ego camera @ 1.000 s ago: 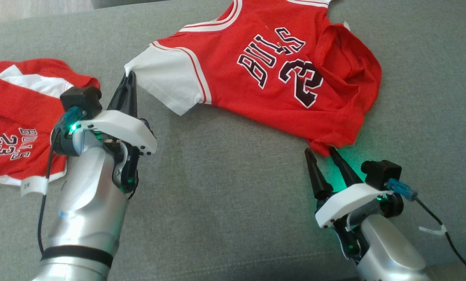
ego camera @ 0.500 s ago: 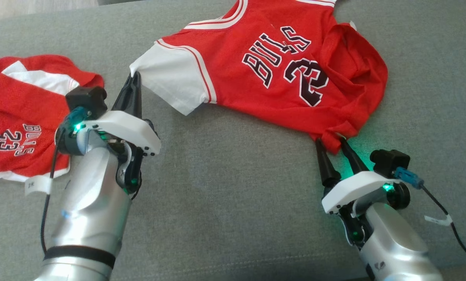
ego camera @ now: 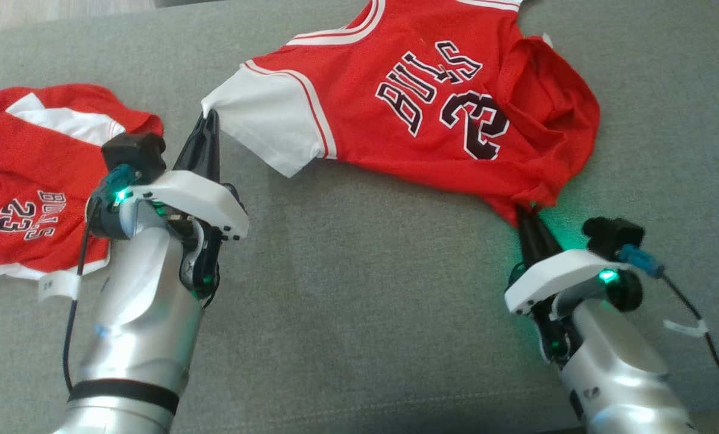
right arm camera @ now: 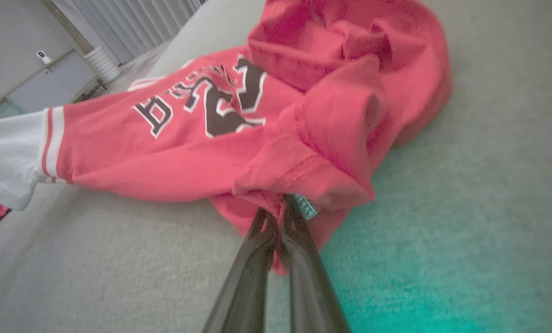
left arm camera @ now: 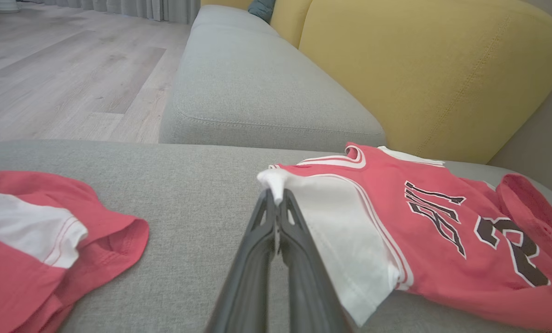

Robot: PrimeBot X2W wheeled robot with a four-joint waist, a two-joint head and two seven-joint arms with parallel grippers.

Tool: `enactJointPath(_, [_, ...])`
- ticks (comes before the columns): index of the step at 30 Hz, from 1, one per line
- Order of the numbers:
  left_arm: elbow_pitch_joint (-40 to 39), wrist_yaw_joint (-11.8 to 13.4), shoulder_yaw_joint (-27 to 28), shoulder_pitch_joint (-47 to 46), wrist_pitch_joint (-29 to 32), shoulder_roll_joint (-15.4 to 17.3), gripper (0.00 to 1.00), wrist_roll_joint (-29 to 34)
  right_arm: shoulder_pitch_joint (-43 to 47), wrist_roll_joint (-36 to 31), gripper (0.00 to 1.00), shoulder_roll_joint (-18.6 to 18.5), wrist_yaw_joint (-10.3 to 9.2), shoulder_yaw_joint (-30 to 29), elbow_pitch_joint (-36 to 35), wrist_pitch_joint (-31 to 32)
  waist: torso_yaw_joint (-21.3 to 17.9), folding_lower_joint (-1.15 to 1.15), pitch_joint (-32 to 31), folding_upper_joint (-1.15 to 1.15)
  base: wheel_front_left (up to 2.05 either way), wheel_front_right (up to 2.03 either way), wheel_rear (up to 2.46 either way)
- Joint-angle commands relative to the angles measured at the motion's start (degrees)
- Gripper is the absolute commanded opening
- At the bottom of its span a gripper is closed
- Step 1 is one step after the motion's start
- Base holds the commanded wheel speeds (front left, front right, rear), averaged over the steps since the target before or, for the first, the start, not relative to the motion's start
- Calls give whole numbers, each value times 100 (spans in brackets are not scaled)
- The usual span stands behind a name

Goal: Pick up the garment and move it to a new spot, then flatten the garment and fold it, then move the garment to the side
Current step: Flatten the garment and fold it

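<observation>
The garment (ego camera: 419,114) is a red jersey with white sleeves and dark lettering, spread on the grey sofa cushion (ego camera: 359,289). My left gripper (ego camera: 207,117) is shut on the tip of its white sleeve (left arm camera: 276,182); in the left wrist view that gripper (left arm camera: 276,203) pinches the white cloth. My right gripper (ego camera: 525,211) is shut on the bunched red hem at the jersey's near right corner; in the right wrist view the gripper (right arm camera: 276,212) bites into the hem of the garment (right arm camera: 211,148). The jersey's right side is folded over and rumpled.
A second red garment with the same print (ego camera: 34,187) lies crumpled at the left, also in the left wrist view as red and white cloth (left arm camera: 49,240). Yellow back cushions (left arm camera: 424,69) stand behind the seat. Wooden floor (left arm camera: 63,69) lies beyond the sofa.
My right gripper moved forward onto the jersey's red hem corner and closed its fingers on it. The left gripper kept its hold on the sleeve. The camera shifted slightly.
</observation>
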Motion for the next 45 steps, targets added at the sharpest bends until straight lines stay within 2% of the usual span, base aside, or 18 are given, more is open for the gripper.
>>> enactJointPath(1, [-227,-13,198,-176,-71,142,0,38,-5,-124,0,5,-4,-56,-265,-76,-25,0,-40,0,0,0,0])
enactJointPath(6, [-260,-16,279,-108,-71,180,0,-5,299,-433,0,5,-4,-370,-794,-77,-87,0,-185,0,0,0,0])
enactJointPath(11, [-370,-48,484,0,-71,223,0,-192,657,-1026,0,5,-4,-912,-1544,-51,-204,0,-448,0,0,0,0])
enactJointPath(15, [-500,-116,653,9,-48,217,0,-465,718,-1396,0,-6,-4,-1369,-2294,366,-260,0,-675,0,0,0,0])
enactJointPath(18, [-673,-162,770,-65,69,201,0,-707,650,-1418,0,-178,-4,-1452,-2897,794,-247,0,-862,0,0,0,0])
enactJointPath(21, [-912,-200,851,-160,262,182,0,-942,491,-972,0,-426,-4,-1381,-3428,1281,-224,0,-1068,0,0,0,0])
enactJointPath(27, [-1568,-130,1058,-454,752,200,0,-1326,-112,-41,0,-1338,-4,-773,-4233,2066,-188,0,-1377,0,0,0,0])
enactJointPath(30, [-1940,-57,1141,-623,999,232,0,-1466,-561,469,0,-1700,-4,-508,-4424,2271,-166,0,-1492,0,0,0,0])
enactJointPath(31, [-2195,10,1192,-712,1144,236,0,-1554,-849,995,0,-1830,-4,-317,-4529,2392,-140,0,-1569,0,0,0,0])
enactJointPath(32, [-2324,52,1226,-748,1215,233,0,-1610,-980,1214,0,-1891,-4,-297,-4544,2435,-128,0,-1604,0,0,0,0])
enactJointPath(35, [-2709,199,1356,-821,1399,224,0,-1781,-1301,1586,0,-2093,-4,-223,-4543,2531,-92,0,-1704,0,0,0,0])
enactJointPath(37, [-2973,297,1446,-830,1490,223,0,-1878,-1432,1641,0,-2162,-4,-246,-4441,2598,-70,0,-1765,0,0,0,0])
enactJointPath(45, [-3892,668,1565,-516,1905,175,0,-2157,-1349,2716,0,-1915,-4,-567,-4405,3070,24,0,-1915,0,0,0,0])
